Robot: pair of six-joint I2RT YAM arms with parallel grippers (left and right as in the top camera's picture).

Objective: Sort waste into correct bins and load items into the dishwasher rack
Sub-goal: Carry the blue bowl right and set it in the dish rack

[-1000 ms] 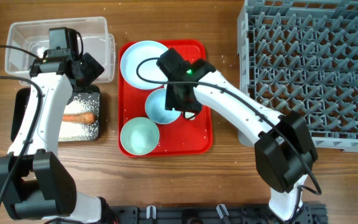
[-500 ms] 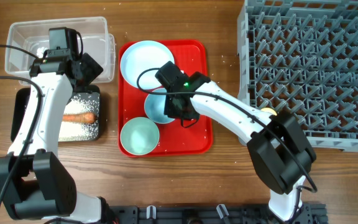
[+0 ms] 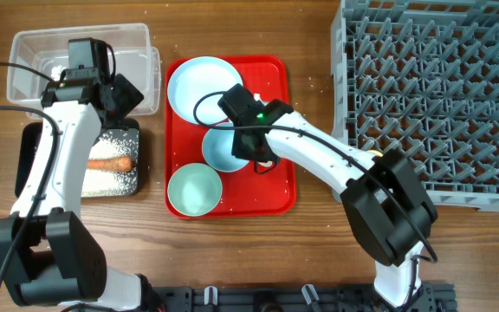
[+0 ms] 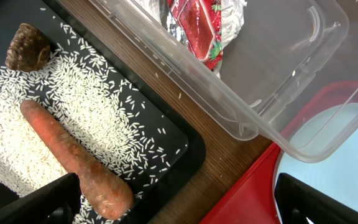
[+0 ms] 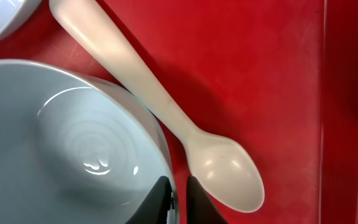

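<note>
Red tray (image 3: 273,80): 1 plate (image 3: 193,82), 1 spoon (image 5: 225,174), 1 pale green bowl (image 3: 194,190), 1 light blue bowl (image 5: 73,143).
Right end effector (image 5: 178,200): clamped on light blue bowl's rim.
Left end effector (image 4: 179,200): wide open, empty, over black tray (image 4: 179,134) corner.

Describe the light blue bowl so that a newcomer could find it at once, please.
Start at the red tray beside the grey rack. Seen from overhead, three dishes line its left side; the light blue bowl is the middle one. Unlike the flat plate above and pale green bowl below, it has the right gripper shut on its rim.
</note>
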